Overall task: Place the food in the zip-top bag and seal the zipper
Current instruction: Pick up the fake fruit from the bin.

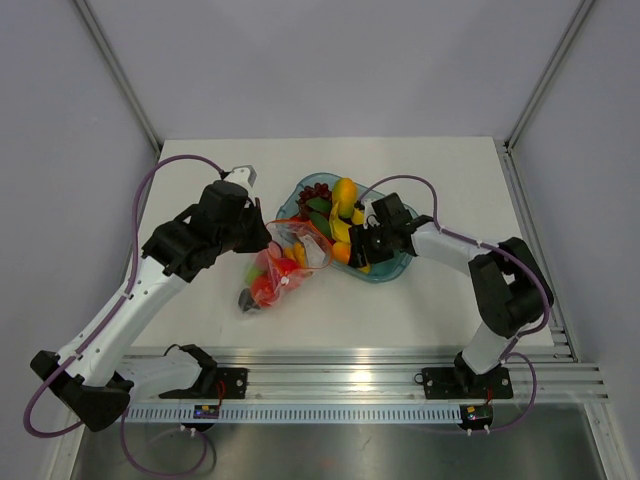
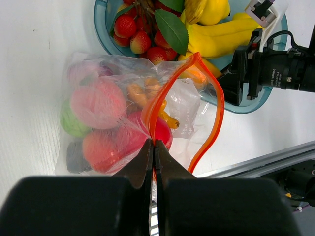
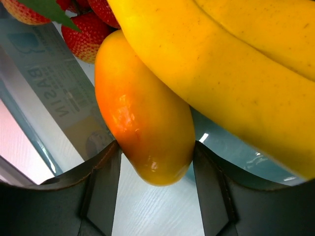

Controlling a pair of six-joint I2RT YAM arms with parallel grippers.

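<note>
Zip-top bag (image 1: pixel 283 268) hangs from the left jaws beside the blue tray (image 1: pixel 383 277), mouth gaping, with red, pink and green food (image 2: pixel 98 105) inside. Left jaws are pinched together on its orange zipper (image 2: pixel 167 87). Right jaws straddle an orange fruit (image 3: pixel 147 123) under the banana (image 3: pixel 221 64) in the tray; I cannot tell whether they press it.

Robot lab test cell, white table (image 1: pixel 350 320), grey panel walls (image 1: pixel 330 70), aluminium mounting rail (image 1: pixel 340 385) at near edge

Printed on blue-tinted clear plastic tray (image 3: pixel 64 93), left of glossy orange toy fruit (image 3: pixel 147 123): roughly "NISAR"; smaller lines unreadable.
</note>
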